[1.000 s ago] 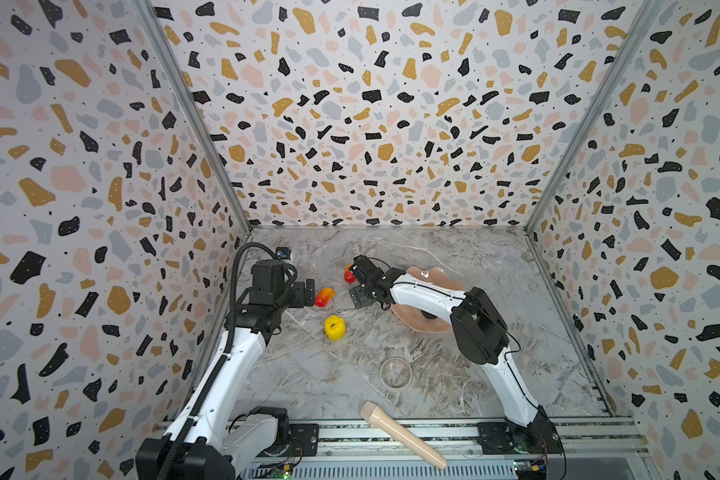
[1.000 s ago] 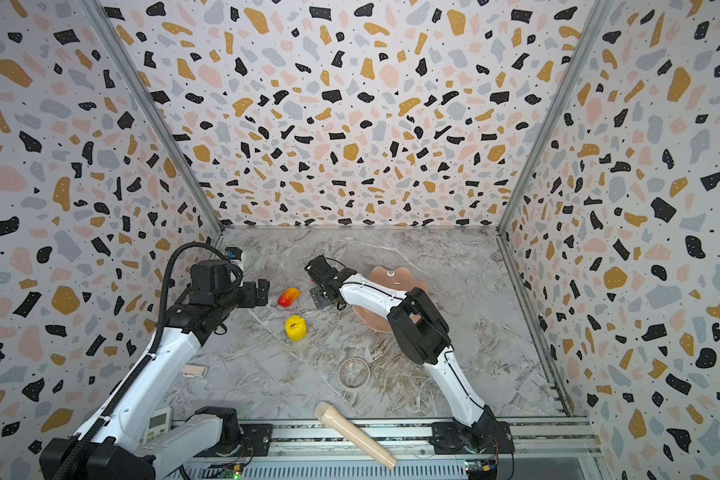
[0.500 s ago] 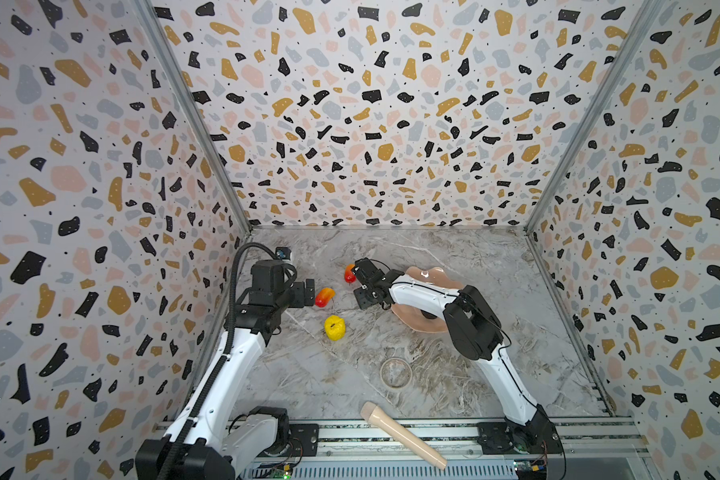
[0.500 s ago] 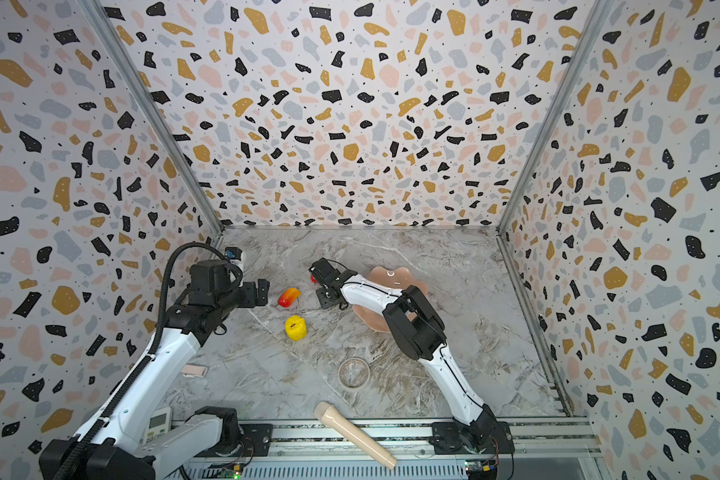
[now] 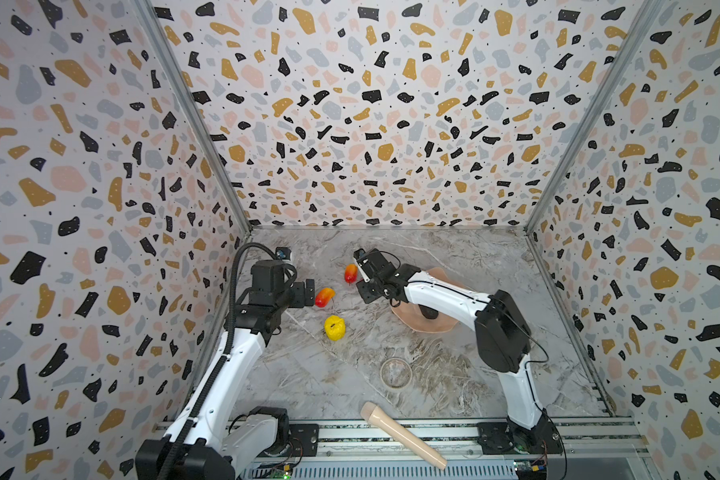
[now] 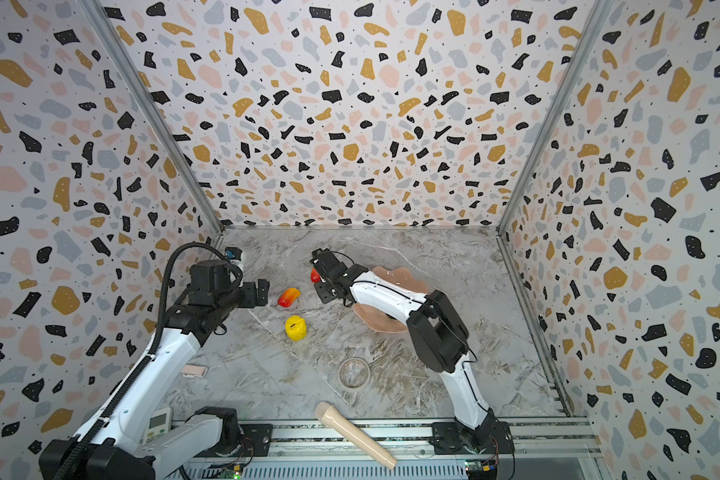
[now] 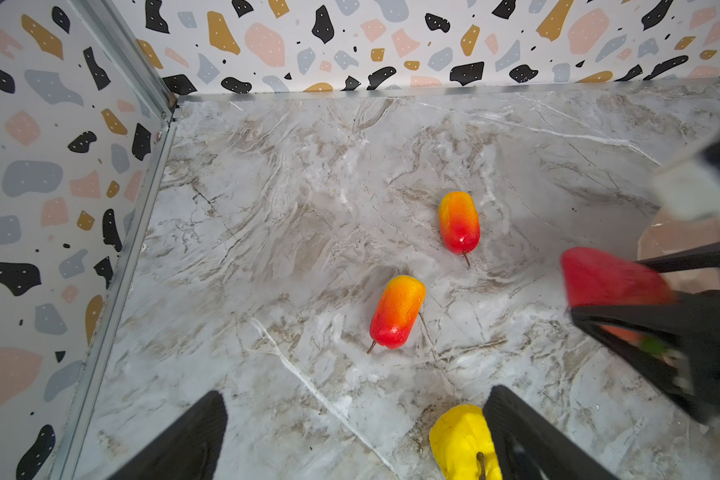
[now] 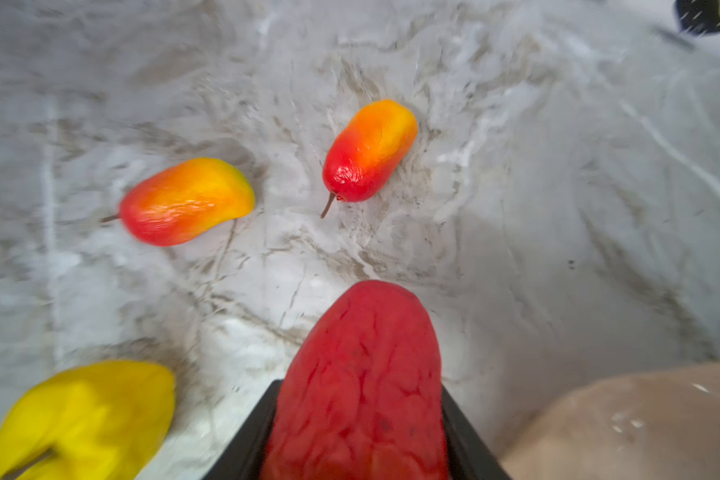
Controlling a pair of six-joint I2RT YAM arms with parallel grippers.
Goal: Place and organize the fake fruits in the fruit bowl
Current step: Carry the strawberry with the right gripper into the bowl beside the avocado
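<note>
The walls are white with colored spots, and the floor [image 5: 329,374] looks like gray marble. The right claw [image 8: 360,399] is shut tight on the strawberry [image 8: 362,332]. The red fruit sits between its two black fingers, with its tip poking out. I cannot tell if it is up off the floor.

The bowl [image 5: 429,330] is close by, under the right arm, just to the right of that claw in both top views. A dark lump lies in it. It may be the avocado, but it is too small to be sure.

I think the job now is to carry the strawberry to the bowl. To do it well, lift it up first so it clears the wavy rim. Keep the squeeze steady, since smooth plastic could slip out. Go over a bare spot beside the dark lump, come down low, then let go, so the fruit does not bounce or roll out.

A mango [image 7: 398,311], a second mango [image 7: 459,222] and the yellow fruit [image 5: 334,327] lie on the floor. The left claw [image 7: 356,397] is wide open and holds nothing.
</note>
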